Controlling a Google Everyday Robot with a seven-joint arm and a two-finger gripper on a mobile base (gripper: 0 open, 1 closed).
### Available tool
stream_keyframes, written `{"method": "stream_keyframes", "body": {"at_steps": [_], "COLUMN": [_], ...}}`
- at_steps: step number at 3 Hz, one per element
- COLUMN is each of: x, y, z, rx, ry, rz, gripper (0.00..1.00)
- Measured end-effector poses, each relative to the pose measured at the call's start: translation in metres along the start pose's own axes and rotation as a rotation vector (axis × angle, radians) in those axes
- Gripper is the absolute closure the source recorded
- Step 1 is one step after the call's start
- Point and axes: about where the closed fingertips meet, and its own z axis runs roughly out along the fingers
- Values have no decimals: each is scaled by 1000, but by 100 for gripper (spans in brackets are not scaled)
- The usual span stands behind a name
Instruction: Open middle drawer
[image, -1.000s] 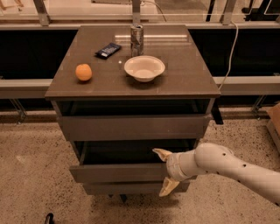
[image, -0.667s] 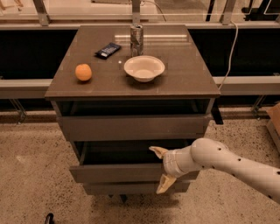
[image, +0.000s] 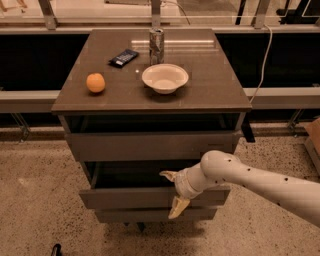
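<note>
The grey-brown cabinet has three stacked drawers. The middle drawer (image: 130, 197) is pulled out toward me, with a dark gap showing above its flat front. My gripper (image: 172, 192) is at the right part of that front. Its fingers are spread open, one fingertip (image: 166, 175) above the drawer's top edge and the other (image: 176, 211) below the front, so the front panel lies between them. My white arm (image: 260, 185) comes in from the lower right. The top drawer (image: 150, 145) is also slightly out.
On the cabinet top (image: 210, 95) lie an orange (image: 95, 82), a white bowl (image: 165, 78), a metal can (image: 156, 46) and a dark snack packet (image: 123, 57). A cable (image: 262, 55) hangs at the right. The speckled floor (image: 35, 200) surrounds the cabinet.
My gripper and arm have shifted left along the middle drawer's front. The drawer stays pulled out about as before.
</note>
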Motion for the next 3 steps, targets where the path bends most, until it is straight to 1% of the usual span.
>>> {"method": "stream_keyframes", "body": {"at_steps": [1,2,3], "x": [8,18,30], "y": [11,16,13], "z": [28,49,58], "rx": [-58,-101,-110], "ry": [-6,9,28], "rz": [32,59,89], "gripper": [18,19,19]}}
